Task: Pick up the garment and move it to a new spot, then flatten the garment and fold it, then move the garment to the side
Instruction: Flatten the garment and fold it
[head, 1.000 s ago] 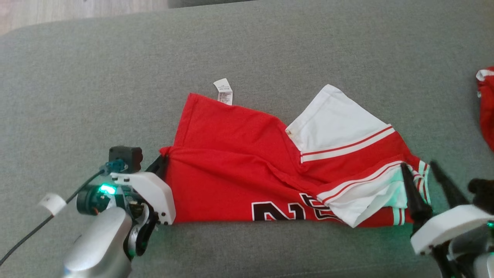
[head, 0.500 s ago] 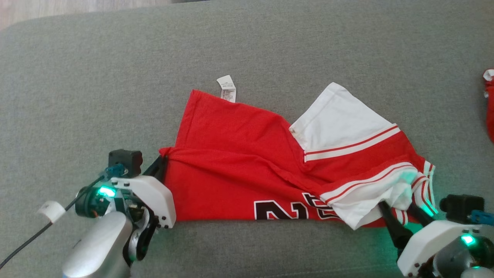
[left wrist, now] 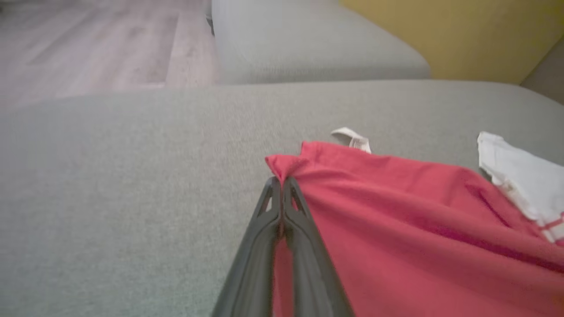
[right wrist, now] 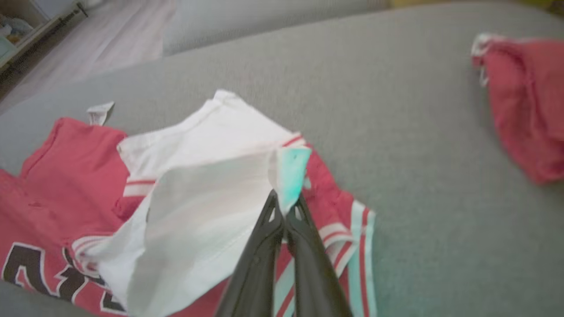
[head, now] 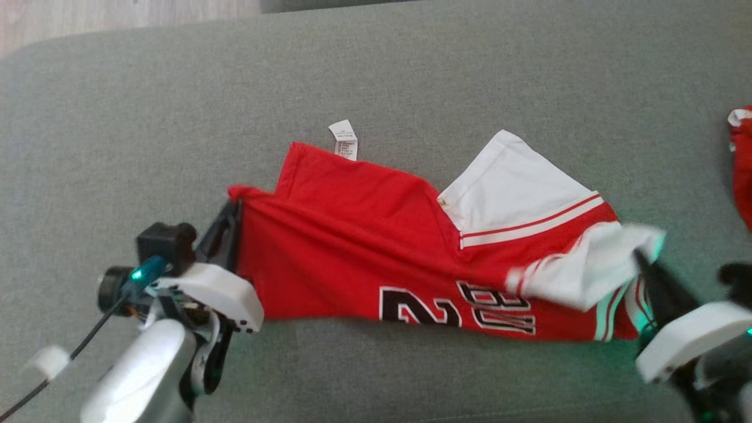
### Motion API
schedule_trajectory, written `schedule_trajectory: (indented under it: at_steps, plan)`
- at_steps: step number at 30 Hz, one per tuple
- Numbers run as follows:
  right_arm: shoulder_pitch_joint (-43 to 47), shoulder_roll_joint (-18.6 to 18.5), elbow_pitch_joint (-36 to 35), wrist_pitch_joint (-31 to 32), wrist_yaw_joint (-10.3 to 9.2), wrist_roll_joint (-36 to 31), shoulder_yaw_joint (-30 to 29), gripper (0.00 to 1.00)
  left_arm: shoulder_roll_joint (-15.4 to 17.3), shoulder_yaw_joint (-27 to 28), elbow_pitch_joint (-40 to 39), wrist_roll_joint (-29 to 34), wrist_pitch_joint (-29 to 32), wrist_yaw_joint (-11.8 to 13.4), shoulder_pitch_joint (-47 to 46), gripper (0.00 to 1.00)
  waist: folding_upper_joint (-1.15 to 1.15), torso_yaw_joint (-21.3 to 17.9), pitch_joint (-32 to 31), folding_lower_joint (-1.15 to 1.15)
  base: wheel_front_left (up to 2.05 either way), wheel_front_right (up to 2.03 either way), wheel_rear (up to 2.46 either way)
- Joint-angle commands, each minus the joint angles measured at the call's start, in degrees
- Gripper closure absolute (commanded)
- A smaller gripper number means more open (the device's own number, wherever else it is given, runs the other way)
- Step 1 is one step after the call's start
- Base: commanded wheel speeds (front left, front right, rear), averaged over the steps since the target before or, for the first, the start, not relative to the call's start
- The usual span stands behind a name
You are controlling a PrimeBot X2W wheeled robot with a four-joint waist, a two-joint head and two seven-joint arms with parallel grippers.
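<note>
Jersey (head: 364, 247) lay mid-frame on the grey sofa (head: 411, 70), left gripper (head: 233, 205) pinched shut on its red corner, right gripper (head: 643, 258) likewise on its white flap. Pulling evenly apart, low over the cushion, would likely flatten it best.

Open cushion (head: 411, 70) beyond garment (head: 352, 235); red cloth (head: 741, 170) rightward.

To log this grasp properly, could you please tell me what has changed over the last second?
The right tool, open beside the white flap of the garment before, has shut on it. The left tool, shut on the red corner throughout, has lifted it, uncovering more of the black print. The care label and the other red garment stayed put.
</note>
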Motion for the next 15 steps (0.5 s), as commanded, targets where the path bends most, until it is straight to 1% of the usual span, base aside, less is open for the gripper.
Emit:
schedule_trajectory:
  at_steps: [1,5,6,9,12,15]
  plan:
    - [-2.4,-2.1,-3.5,-1.1,-0.04,-0.4,-0.1,1.0,2.6,3.4,-3.2,0.9,-1.6,0.9,-1.1,1.0,0.0,0.1,-0.5,0.0,0.0,0.0,0.0]
    - [-4.9,-4.1,-8.9,-2.9,-0.04,-1.1,-3.6,1.0,4.5,5.4,-11.0,3.0,-5.5,2.9,-1.1,1.0,0.0,0.3,-2.1,0.0,0.0,0.0,0.0]
    - [-7.0,-5.6,-12.6,-3.1,-0.04,-1.9,-5.7,1.0,5.6,6.5,-16.1,4.4,-7.1,3.8,-1.5,1.0,0.0,0.4,-3.0,0.0,0.0,0.0,0.0]
    - [-10.9,-7.8,-18.5,-2.9,-0.04,-3.1,-8.4,1.0,7.6,8.1,-24.2,7.0,-8.5,5.2,-3.4,1.0,0.0,0.8,-4.3,0.0,0.0,0.0,0.0]
    - [-15.8,-10.4,-23.5,-1.9,-0.04,-3.9,-10.5,1.0,9.9,9.8,-31.8,9.8,-8.7,6.0,-6.7,1.0,0.0,1.4,-5.6,0.0,0.0,0.0,0.0]
    - [-21.9,-13.0,-27.4,-0.5,-0.04,-4.0,-12.7,1.0,12.0,11.6,-38.1,12.4,-7.4,6.6,-11.0,1.0,0.0,1.9,-6.9,0.0,0.0,0.0,0.0]
